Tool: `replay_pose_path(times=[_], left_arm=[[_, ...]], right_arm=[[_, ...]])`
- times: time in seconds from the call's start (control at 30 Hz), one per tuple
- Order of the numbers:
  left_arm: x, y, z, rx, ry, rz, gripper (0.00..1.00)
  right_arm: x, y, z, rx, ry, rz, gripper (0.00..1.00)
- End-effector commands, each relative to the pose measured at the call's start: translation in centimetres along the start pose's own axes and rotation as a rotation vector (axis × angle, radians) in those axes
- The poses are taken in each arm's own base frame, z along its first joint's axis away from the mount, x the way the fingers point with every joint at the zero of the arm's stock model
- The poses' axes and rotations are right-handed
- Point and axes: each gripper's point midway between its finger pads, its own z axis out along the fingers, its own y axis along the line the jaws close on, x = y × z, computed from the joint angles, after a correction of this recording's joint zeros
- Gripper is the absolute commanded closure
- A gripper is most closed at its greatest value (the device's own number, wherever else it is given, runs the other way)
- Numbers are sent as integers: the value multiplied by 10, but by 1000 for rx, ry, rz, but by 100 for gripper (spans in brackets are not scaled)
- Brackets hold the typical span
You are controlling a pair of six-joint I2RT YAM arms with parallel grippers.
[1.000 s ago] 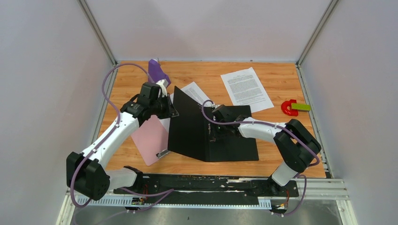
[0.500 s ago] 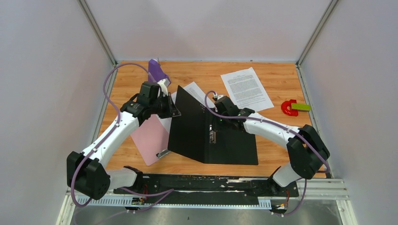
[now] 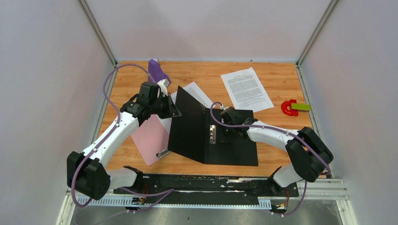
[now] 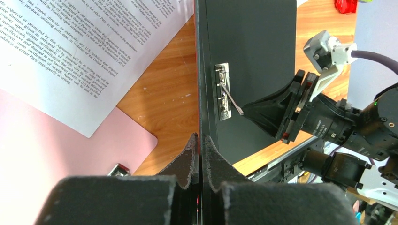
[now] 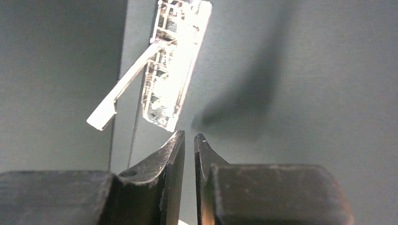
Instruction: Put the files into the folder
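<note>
Two white sheets of printed text lay on the wooden table (image 3: 131,82), both outside the folder (image 3: 234,146). The far-right sheet (image 3: 246,89) rested flat near the back of the table, well apart from both arms. The second sheet (image 3: 196,91) (image 4: 80,51) lay just behind the folder's raised cover, one corner overlapping a pink clipboard (image 3: 150,136) (image 4: 37,159).

The folder sat open at the middle of the table, its black inside facing up. Its right half lay flat. Its left cover (image 3: 187,125) stood tilted up off the table. The left gripper (image 3: 172,108) (image 4: 199,138) pinched the far edge of that cover, fingers closed tight on it; the left wrist view showed a thin red line along the clamped edge.

A metal clip mechanism (image 3: 212,134) (image 4: 222,91) (image 5: 176,70) ran beside the folder's spine, on the flat half. Its thin lever (image 4: 232,101) (image 5: 122,91) stood raised at an angle.

The right gripper (image 3: 219,130) (image 5: 189,136) hung low over the flat half, its tips close to the near end of the clip mechanism. Its fingers were drawn almost together with only a slim gap, and nothing was between them.

The pink clipboard lay left of the folder, its own small metal clip (image 3: 163,153) (image 4: 117,169) at the near end. A purple object (image 3: 157,71) stood near the back left of the table. A red piece and a green block (image 3: 300,107) sat together at the right edge.
</note>
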Motion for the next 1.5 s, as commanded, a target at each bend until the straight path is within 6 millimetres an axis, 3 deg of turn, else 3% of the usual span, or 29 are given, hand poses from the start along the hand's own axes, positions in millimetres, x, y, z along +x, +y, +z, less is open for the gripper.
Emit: replay_pose_path(times=[0.0,0.13,0.33,0.7,0.8,0.9,0.97,1.13,1.33,1.4,1.47], left_arm=[[-8,-8,-7,37,-47,16,100],[-6,-8,-6,42,-46,10,100],[-4,-6,-8,37,-48,10,100],[0,-4,-10,34,-39,18,100],[0,-3,-11,29,-44,23,100],[-1,-2,-12,21,-51,28,100],[-1,-1,-12,17,-53,32,100],[0,-1,-7,24,-41,27,99],[5,-2,-6,38,-20,31,98],[5,-1,-7,34,-21,32,98],[5,-1,-7,34,-20,34,99]], right_arm=[[-17,37,-4,-194,-76,51,86],[-25,57,-10,-306,-117,77,86],[-52,63,-11,-335,-209,91,85],[-116,31,9,-349,-306,148,83],[-131,24,4,-364,-317,134,79],[-151,14,-13,-364,-361,80,69],[-167,-3,-25,-321,-413,28,61],[-218,-79,-39,-185,-508,-7,38],[-281,-164,-35,-107,-479,43,27],[-300,-186,-30,-94,-489,56,26],[-316,-221,-26,-50,-487,87,28]])
